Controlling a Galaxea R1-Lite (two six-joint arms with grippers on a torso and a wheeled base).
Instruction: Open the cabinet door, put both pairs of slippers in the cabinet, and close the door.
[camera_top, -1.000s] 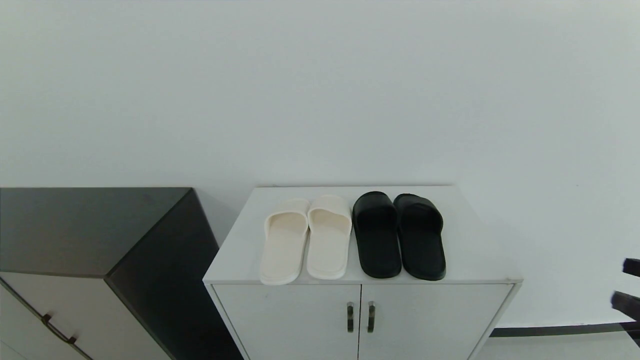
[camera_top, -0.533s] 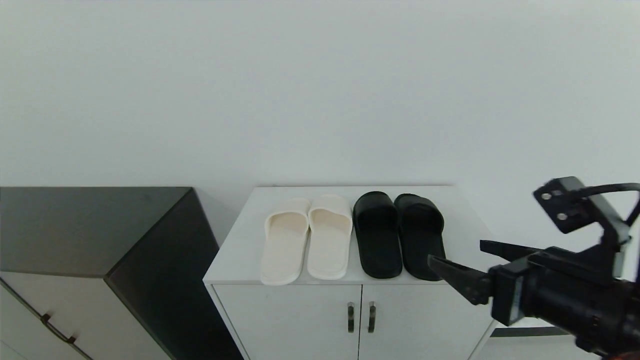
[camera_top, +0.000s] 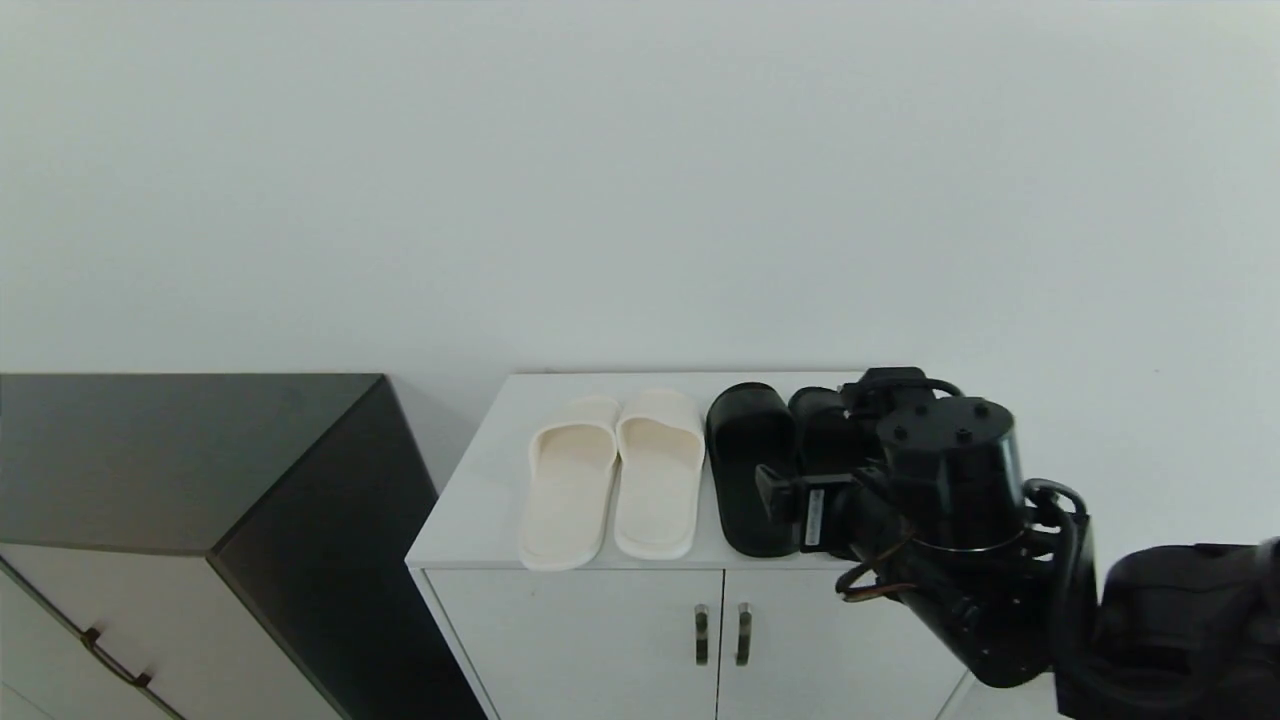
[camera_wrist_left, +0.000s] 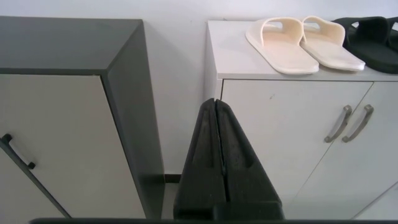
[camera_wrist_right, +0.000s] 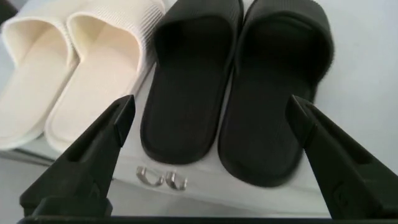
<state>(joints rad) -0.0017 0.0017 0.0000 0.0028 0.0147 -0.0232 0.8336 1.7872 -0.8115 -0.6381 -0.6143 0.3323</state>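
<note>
cabinet top (camera_top: 470, 500): arm (camera_top: 950, 500) partly hides black slippers (camera_top: 750, 470) | right end effector (camera_wrist_right: 211, 102) agape | left end effector (camera_wrist_left: 216, 102) closed

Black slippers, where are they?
The black slippers sit on the white cabinet, right of the cream slippers in the head view, under the open right gripper.

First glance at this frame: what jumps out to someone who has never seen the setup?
A pair of black slip-on slippers sits beside a pair of cream slip-on slippers on top of the white two-door cabinet, whose doors are shut. The right gripper hangs open over the black pair. The left gripper, shut, is low in front of the cabinet.
</note>
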